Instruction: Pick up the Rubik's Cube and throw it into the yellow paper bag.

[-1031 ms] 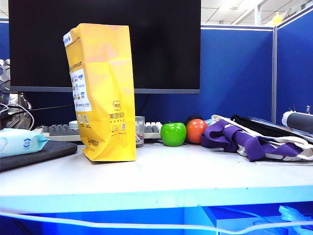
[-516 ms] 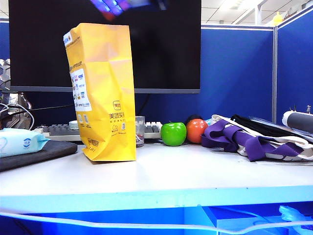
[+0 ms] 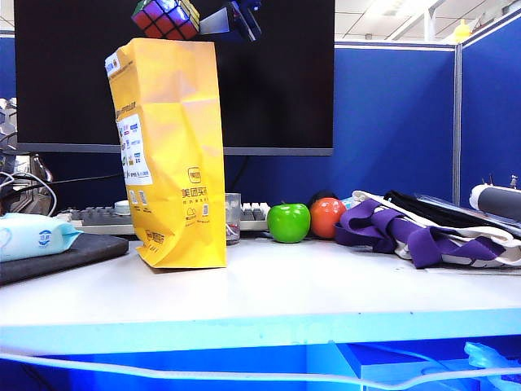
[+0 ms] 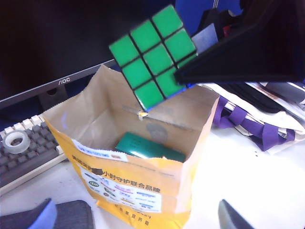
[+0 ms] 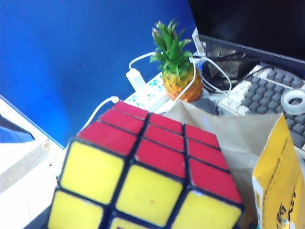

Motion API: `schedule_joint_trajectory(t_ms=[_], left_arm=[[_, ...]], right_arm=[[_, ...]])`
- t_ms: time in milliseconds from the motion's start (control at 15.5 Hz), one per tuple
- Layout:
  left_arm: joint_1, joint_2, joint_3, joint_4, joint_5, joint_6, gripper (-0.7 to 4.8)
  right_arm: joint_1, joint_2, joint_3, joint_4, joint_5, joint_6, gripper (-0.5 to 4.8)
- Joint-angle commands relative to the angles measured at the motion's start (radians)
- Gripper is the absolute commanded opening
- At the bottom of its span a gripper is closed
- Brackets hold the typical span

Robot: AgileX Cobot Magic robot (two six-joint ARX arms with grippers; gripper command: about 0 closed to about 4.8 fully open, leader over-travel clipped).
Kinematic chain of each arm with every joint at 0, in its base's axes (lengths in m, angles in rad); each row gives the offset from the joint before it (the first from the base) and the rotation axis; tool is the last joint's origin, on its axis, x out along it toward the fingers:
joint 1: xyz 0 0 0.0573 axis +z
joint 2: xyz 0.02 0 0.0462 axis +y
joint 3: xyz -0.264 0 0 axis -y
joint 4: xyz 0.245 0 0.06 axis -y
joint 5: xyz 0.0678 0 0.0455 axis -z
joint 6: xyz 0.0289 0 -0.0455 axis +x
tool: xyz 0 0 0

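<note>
Right gripper (image 3: 203,20), jaws clamped on the cube (image 3: 166,18), has arrived just above the bag's (image 3: 175,155) open mouth, ready for release; left gripper (image 4: 138,222), jaws spread empty, beside the bag.

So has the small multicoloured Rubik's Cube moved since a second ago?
Yes. The Rubik's Cube, held by the right gripper, has come into view above the tall yellow paper bag's open top.
</note>
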Motion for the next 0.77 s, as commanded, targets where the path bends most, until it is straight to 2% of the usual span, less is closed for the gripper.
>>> schedule_joint_trajectory(t_ms=[64, 129, 193, 258, 644, 773], left_arm=[[-0.003, 0.0, 0.003, 0.013, 0.024, -0.004, 4.79], [-0.003, 0.0, 0.003, 0.013, 0.037, -0.014, 4.79], [-0.003, 0.002, 0.003, 0.013, 0.05, -0.023, 4.79], [-0.003, 0.004, 0.003, 0.012, 0.051, -0.024, 4.79], [-0.003, 0.006, 0.003, 0.02, 0.048, -0.035, 4.79], [-0.002, 0.005, 0.003, 0.016, 0.014, -0.034, 4.79]], right_arm=[[0.002, -0.005, 0.008, 0.052, -0.036, 0.014, 1.9], [0.002, -0.005, 0.008, 0.063, -0.046, 0.014, 2.86], [0.002, -0.005, 0.008, 0.074, -0.046, 0.014, 4.29], [0.002, -0.005, 0.008, 0.074, -0.049, 0.014, 4.68], [-0.001, -0.007, 0.008, 0.099, -0.003, 0.013, 4.79], [-0.02, -0.013, 0.008, 0.096, 0.012, 0.005, 4.79]])
